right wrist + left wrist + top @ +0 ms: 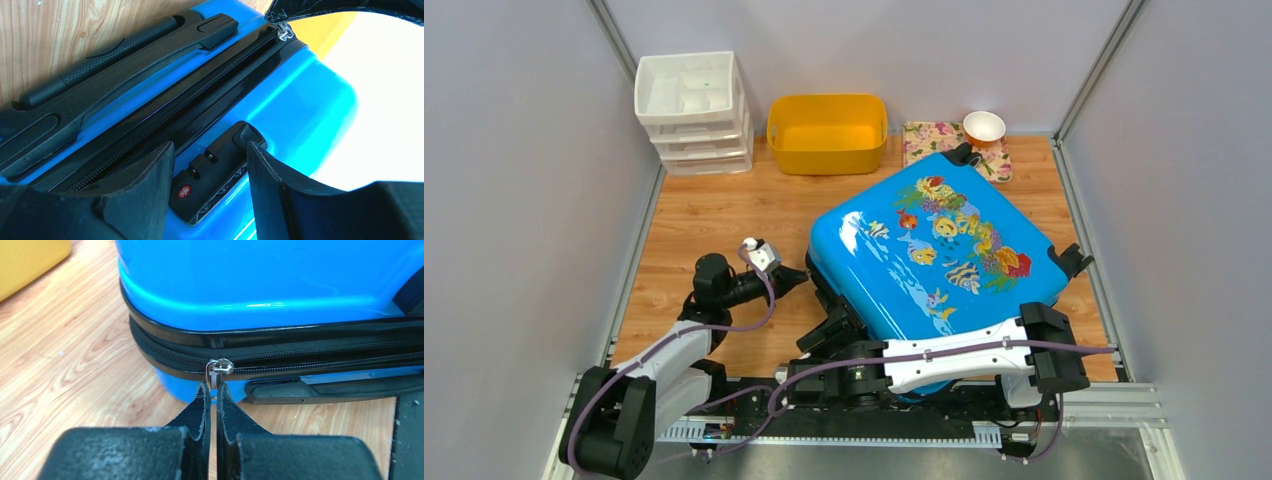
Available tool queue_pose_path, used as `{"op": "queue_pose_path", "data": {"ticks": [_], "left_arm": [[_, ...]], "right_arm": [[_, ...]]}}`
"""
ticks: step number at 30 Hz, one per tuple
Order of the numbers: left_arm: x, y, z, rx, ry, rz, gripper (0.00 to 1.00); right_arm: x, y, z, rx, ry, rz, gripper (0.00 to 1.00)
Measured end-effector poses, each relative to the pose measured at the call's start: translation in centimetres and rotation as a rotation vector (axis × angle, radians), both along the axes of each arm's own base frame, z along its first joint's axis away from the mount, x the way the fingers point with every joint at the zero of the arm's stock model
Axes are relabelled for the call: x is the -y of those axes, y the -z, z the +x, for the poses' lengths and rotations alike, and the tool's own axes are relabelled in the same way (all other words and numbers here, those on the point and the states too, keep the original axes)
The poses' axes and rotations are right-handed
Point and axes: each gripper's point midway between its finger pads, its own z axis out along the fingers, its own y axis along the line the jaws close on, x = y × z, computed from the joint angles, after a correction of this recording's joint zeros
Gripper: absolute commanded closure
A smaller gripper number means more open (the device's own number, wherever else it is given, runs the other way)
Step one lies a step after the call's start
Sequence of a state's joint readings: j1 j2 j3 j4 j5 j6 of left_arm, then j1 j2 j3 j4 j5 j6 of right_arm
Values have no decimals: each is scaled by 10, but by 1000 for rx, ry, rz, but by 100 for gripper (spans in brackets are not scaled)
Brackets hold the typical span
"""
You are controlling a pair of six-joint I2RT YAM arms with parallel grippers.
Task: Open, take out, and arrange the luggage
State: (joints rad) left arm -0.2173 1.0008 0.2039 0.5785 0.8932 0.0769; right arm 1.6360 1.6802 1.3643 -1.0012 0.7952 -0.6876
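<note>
Two tools held low against the luggage (904, 290), left tool (212, 386) clenched on zipper pull (215, 374), right tool (209, 147) released over lock (215, 165).

Pale grey walls (514, 150) enclose a light wood tabletop (724, 215); a white drawer unit (692, 115) stands back left

A white plastic drawer unit (692, 112) is seen in the far left corner of the wooden table (714, 215). Just beside it, to the right, a yellow tub (827, 152) is placed. Further right, 1 small bowl (984, 127) is set on a flowered tray (927, 140).
</note>
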Motion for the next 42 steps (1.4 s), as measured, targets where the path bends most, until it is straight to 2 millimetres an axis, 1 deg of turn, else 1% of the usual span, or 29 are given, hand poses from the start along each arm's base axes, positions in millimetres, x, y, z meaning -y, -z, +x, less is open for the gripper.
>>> {"op": "queue_pose_path", "data": {"ticks": [3,8,11,14,17,18,19,20,23,27,29,31,38,39,41,42], "left_arm": [[-5,0,4,29,-54,21,100],[-17,7,19,73,-138,86,100],[-24,12,31,86,-187,130,100],[-27,14,39,103,-187,162,100],[-26,13,38,113,-159,161,99],[-24,12,36,112,-128,156,88],[-22,11,33,111,-92,152,63],[-19,9,31,113,-59,151,59],[-10,6,18,121,54,139,58],[-3,14,-3,80,167,126,52],[-1,18,-7,47,197,121,51],[1,19,-6,22,213,116,50],[5,16,8,-58,207,81,50],[5,16,9,-74,202,76,46],[6,17,11,-97,197,66,44],[6,17,11,-106,196,62,49]], "right_arm": [[0,-1,0,-3,2,6,43],[1,-1,-1,-5,4,13,44],[2,-2,-2,-6,4,19,44],[3,-3,-3,-10,6,24,44],[4,-3,-4,-18,8,28,44],[5,-4,-4,-20,8,31,44],[5,-4,-4,-22,9,33,44],[5,-4,-4,-24,9,33,44],[6,-4,-5,-28,10,34,44],[6,-4,-5,-31,10,35,44],[6,-4,-5,-31,10,35,45],[6,-4,-5,-31,10,35,45],[8,-4,-5,-31,11,29,45],[8,-4,-5,-31,11,29,45],[8,-4,-5,-31,11,26,45],[9,-4,-5,-31,11,24,45]]}}
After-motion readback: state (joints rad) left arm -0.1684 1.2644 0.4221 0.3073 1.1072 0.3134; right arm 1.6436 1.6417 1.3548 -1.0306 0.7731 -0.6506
